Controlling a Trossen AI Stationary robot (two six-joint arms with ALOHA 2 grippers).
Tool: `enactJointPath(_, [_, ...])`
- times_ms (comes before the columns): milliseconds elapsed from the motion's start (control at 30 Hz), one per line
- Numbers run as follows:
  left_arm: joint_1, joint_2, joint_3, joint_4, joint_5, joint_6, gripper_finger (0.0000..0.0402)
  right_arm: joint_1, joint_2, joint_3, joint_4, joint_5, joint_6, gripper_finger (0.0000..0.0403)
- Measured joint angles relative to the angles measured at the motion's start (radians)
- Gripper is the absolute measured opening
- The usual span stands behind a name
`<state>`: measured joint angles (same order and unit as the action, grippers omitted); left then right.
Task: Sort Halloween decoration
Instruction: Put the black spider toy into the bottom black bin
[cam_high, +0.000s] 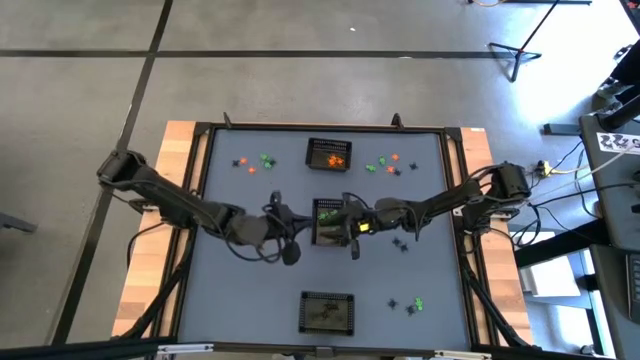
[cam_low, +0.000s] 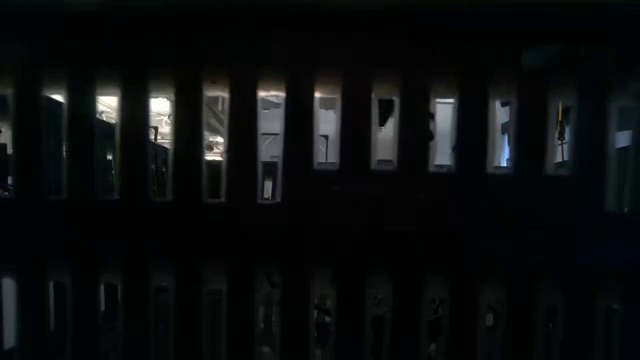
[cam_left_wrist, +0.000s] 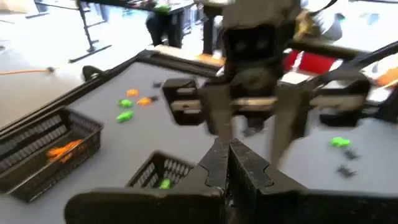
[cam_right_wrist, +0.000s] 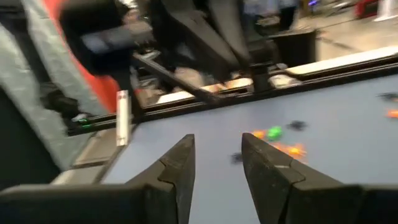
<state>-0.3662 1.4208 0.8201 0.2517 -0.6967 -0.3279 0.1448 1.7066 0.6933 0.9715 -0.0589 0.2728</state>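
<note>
Reaching in from the table's left edge, the left arm ends with the left gripper just left of the middle basket, its fingers pressed together on nothing. Above it, near the far rim, a few orange, green and black trinkets of the Halloween decoration lie loose on the grey table.

Three black mesh baskets stand in a line down the table's middle: the far basket holds orange pieces, the middle basket holds green ones, and the near basket holds something dark that cannot be made out. Both grippers crowd the middle basket from either side, and the arms cover part of it from above.

The right gripper sits at the right edge of the middle basket, its fingers parted with nothing visible between them. Right of the far basket lies a second cluster of trinkets; a few dark ones lie beneath the right arm, and a green and black group rests toward the near right corner.

The table has a dark frame on wooden side boards, standing on a grey floor, with cables and a stand leg to the right. The low view is dark, showing only bars with lit gaps.
</note>
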Motion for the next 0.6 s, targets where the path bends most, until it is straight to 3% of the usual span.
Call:
enactJointPath(233, [-0.036,0.112,0.0,0.116,-0.042,0.0,0.0,0.028,0.054,0.063,-0.017,-0.03,0.008,0.0129])
enactJointPath(600, [-0.083,0.134,0.0,0.133,-0.047,-0.002,0.0,0.025,0.064,0.069,-0.032,0.002,0.006,0.0127])
